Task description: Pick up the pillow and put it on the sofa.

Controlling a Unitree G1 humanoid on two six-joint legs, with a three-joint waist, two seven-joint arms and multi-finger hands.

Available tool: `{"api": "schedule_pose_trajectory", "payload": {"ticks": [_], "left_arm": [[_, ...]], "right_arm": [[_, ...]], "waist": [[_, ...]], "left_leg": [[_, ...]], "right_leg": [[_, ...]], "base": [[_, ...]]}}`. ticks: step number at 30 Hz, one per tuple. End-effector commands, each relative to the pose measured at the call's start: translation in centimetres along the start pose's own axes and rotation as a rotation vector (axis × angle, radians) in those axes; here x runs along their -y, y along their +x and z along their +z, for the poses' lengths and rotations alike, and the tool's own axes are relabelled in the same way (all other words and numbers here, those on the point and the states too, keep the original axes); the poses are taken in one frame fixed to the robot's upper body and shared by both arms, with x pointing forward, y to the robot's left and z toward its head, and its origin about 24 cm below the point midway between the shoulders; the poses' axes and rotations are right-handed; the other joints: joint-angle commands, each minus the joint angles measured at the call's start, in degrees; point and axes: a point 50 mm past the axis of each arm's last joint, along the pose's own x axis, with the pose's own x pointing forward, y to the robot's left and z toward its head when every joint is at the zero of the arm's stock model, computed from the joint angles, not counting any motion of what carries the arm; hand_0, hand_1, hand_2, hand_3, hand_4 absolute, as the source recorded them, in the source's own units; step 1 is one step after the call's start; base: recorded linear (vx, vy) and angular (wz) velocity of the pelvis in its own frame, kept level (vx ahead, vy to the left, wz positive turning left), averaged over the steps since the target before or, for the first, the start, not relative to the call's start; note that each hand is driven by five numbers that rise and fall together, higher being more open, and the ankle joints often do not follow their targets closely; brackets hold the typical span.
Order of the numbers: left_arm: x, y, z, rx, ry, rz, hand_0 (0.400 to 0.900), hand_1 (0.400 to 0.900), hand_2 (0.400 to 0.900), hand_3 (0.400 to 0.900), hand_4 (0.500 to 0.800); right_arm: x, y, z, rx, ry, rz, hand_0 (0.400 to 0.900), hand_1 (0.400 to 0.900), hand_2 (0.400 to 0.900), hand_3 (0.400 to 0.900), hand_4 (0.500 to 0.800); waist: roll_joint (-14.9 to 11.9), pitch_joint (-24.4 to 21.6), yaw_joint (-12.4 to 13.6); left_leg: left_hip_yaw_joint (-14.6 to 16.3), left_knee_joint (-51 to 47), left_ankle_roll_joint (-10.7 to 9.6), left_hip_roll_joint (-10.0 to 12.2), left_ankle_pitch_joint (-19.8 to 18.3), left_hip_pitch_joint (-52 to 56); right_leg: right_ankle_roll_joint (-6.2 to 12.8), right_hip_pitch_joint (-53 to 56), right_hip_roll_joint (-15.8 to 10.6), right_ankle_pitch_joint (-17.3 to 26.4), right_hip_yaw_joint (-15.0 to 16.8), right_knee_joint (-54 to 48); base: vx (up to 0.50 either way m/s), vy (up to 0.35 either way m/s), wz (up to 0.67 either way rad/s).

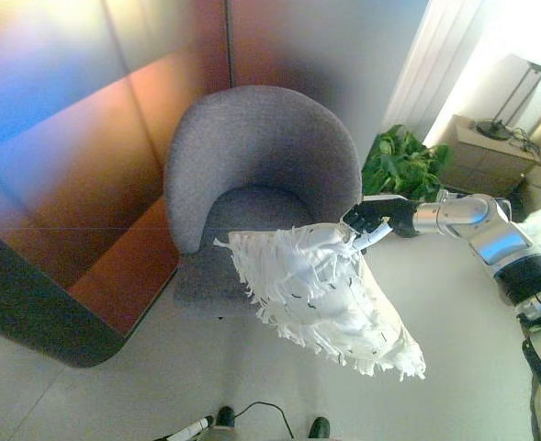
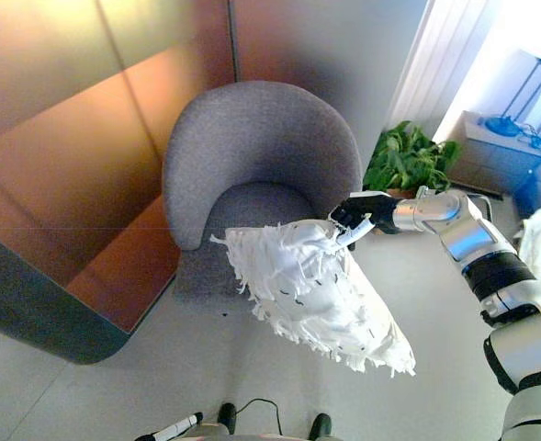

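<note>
My right hand (image 2: pixel 360 217) fingers clamp the pillow (image 2: pixel 318 292) by its top edge, dangling it clear to reach the sofa (image 2: pixel 252 156)

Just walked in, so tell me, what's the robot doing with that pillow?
The right hand grips a white fringed pillow by its top corner, holding it in the air in front of the grey sofa chair. The pillow hangs clear of the seat, not yet set down. The left hand is just in view at the bottom edge.
</note>
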Motion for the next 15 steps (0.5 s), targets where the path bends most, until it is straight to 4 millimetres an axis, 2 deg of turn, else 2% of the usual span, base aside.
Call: {"api": "schedule_pose_trajectory", "payload": {"ticks": [1,10,15], "left_arm": [[-1.2,-0.5,-4.1,-0.214,0.032,0.052,0.900,0.900,0.900,0.900,0.800],[-1.8,-0.8,-4.7,-0.241,0.005,0.078,0.900,0.900,0.900,0.900,0.800],[-1.6,-0.7,-4.8,-0.245,-0.011,0.069,0.900,0.900,0.900,0.900,0.800]], "right_arm": [[6.6,-3.7,9.7,0.314,-0.016,-0.219,0.400,0.400,0.400,0.400,0.500],[9.0,-4.4,9.7,0.298,0.169,-0.345,0.400,0.400,0.400,0.400,0.500],[10.1,-5.3,8.9,0.262,0.239,-0.427,0.400,0.400,0.400,0.400,0.500]], "waist": [[-4.26,-2.92,2.46],[-5.57,-2.62,4.71],[-5.89,-2.43,5.54]], "left_leg": [[0.31,-0.37,0.07,-2.76,-4.67,1.32],[-1.09,-0.37,0.14,-2.72,-4.67,1.43],[-1.83,-0.37,0.11,-2.63,-4.67,1.27]], "right_leg": [[1.76,5.80,1.14,-5.18,-1.19,-0.01],[1.76,6.51,1.43,-5.34,-2.06,-0.01],[1.71,6.61,1.56,-5.51,-2.43,-0.01]], "base": [[0.08,0.067,0.15],[0.05,0.037,0.09],[0.03,0.026,0.07]]}}
